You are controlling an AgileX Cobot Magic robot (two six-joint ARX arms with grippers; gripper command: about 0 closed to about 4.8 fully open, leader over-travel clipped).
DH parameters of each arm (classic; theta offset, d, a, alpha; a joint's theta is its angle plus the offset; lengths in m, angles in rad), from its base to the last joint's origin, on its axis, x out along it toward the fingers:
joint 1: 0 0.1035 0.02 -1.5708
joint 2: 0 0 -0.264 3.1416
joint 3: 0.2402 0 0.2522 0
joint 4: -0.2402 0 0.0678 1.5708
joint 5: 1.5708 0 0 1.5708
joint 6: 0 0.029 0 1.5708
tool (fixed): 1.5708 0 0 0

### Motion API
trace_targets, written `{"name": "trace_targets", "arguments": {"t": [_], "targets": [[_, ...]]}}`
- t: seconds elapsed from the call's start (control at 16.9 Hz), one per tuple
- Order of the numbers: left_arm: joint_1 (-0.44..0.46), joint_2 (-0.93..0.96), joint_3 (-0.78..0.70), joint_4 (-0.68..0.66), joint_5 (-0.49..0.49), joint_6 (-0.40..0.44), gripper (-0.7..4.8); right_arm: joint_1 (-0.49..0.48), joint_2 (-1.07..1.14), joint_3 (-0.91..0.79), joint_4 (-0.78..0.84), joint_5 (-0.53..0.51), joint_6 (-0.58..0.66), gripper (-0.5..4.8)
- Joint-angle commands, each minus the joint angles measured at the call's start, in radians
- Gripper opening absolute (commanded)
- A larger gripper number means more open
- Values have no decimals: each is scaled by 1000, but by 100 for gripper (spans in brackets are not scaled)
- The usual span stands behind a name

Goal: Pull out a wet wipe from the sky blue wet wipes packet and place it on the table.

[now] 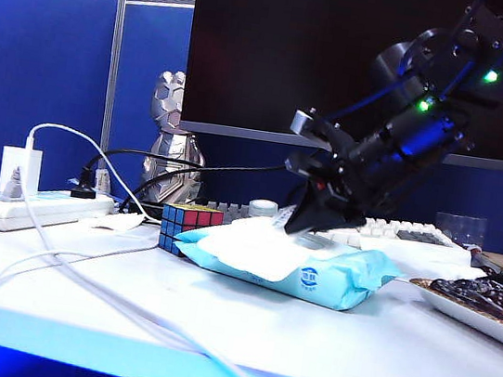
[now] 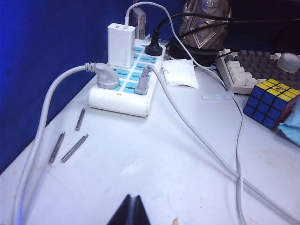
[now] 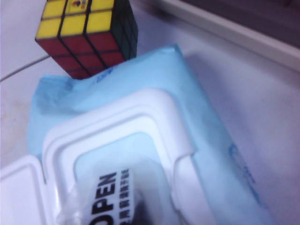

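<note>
Sky blue plastic forms the wet wipes packet [image 1: 314, 277], which lies flat on the white desk [image 1: 240, 337], just beside a multicoloured puzzle cube [image 1: 185, 226]. The packet's white plastic lid is flipped open. In the right wrist view the packet's white hinged lid frame [image 3: 154, 117] stands open over a clear label printed "OPEN" [image 3: 101, 194]. The right gripper [image 1: 298, 223] points down onto the packet top, jaws closed together; whether it pinches anything cannot be told. The left gripper [image 2: 131, 211] hangs with its jaws together above bare desk, near a white power strip [image 2: 129, 79] and three small metal rods [image 2: 70, 140].
</note>
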Motion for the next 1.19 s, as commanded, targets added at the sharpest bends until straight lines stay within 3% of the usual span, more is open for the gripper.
{"name": "trace_targets", "arguments": {"t": [0.06,0.36,0.59,0.83,1.07,1.19], "targets": [[2,-3,-2,-6,0,-2,-1,1,-15,47,7,-5,-1,-2],[2,-3,-2,-6,0,-2,-1,1,-84,160,-43,-10,-23,-2],[2,-3,-2,-6,0,-2,-1,16,-124,257,-75,-123,-21,-2],[2,-3,-2,-6,0,-2,-1,95,-125,311,-155,-318,-10,-2],[2,-3,-2,-6,0,-2,-1,207,-105,310,-209,-325,-23,-2],[2,-3,-2,-6,0,-2,-1,239,-83,310,-209,-279,-23,-2]]}}
